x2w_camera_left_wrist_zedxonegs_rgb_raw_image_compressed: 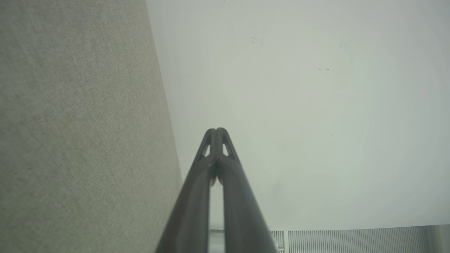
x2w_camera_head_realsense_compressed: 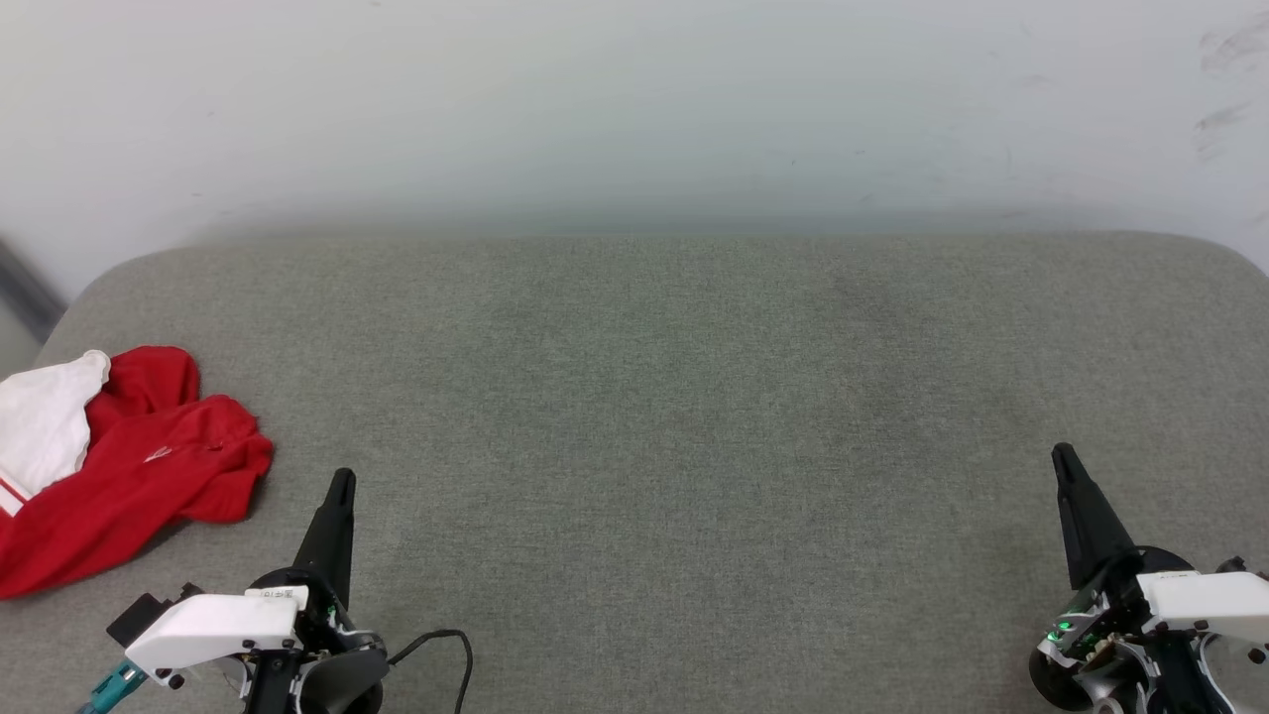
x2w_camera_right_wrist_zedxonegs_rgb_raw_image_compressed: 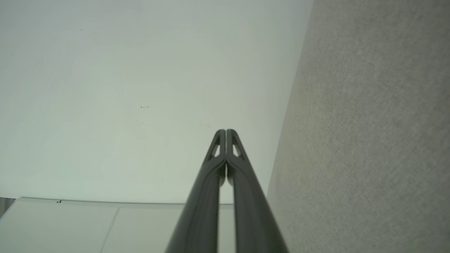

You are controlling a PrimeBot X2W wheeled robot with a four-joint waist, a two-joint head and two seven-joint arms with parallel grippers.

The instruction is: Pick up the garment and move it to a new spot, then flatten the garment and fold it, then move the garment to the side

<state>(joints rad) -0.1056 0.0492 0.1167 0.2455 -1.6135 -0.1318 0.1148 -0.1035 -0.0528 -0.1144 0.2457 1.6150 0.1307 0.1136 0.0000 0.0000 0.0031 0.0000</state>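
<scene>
Left gripper (x2w_camera_head_realsense_compressed: pixel 342 478) with fingers pressed tip to tip, holding nothing; right gripper (x2w_camera_head_realsense_compressed: pixel 1063 454) likewise closed and empty. Both low at the near edge, pointing away across the work area and well apart from each other: judged a rest pose ahead of the first pick.

The garment (x2w_camera_head_realsense_compressed: pixel 129 476): crumpled in a heap at the far left of the grey cushioned surface (x2w_camera_head_realsense_compressed: pixel 674 397), red body uppermost, a white sleeve with striped trim bunched toward the left edge and partly cut off by the frame. Near the left gripper, up and to its left, not touching. No print readable in this state. Probably bunched as the starting condition; pick, flatten, fold and side placement all not yet done. Left arm judged the natural one for the grasp.

Lies loose on the fabric, in no bin, basket or tray. Broad stretch of cushion between the grippers, suited as the new spot. Behind, a pale wall (x2w_camera_head_realsense_compressed: pixel 634 99); beside the left wrist, a thin black cable (x2w_camera_head_realsense_compressed: pixel 446 640) in a loop.
</scene>
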